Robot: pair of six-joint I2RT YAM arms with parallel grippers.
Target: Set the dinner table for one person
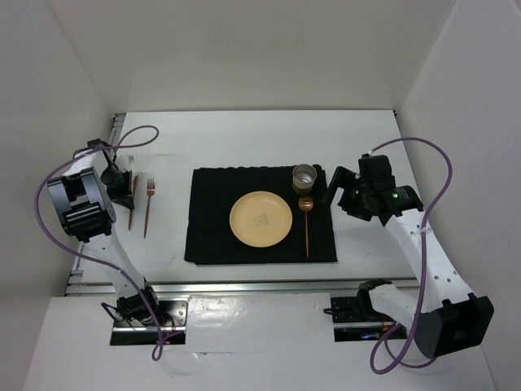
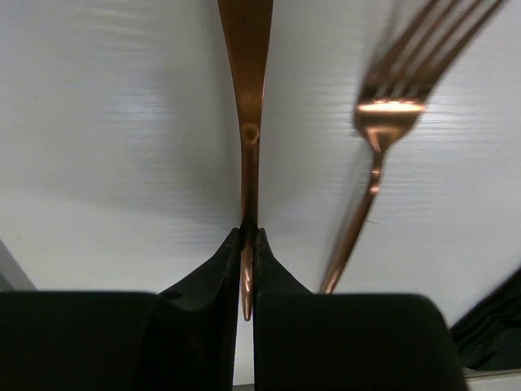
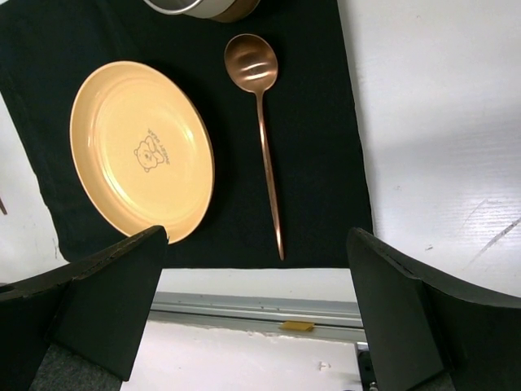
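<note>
The white worktop point(image 1: 244, 138) lies beneath both arms and carries a black placemat point(image 1: 212, 228) at its centre. On the placemat are set a yellow plate point(image 1: 260, 220), a copper spoon point(image 1: 307, 228) just right of it, and a metal cup point(image 1: 304, 175) beyond the spoon's bowl. Left of the placemat, a copper fork point(image 1: 149, 208) lies on the bare worktop. Just beside it, a thin copper utensil point(image 2: 247, 81) is clamped edge-on in the left gripper point(image 2: 248, 236). The right gripper point(image 1: 334, 186) is held spread wide, grasping nothing, near the cup.
</note>
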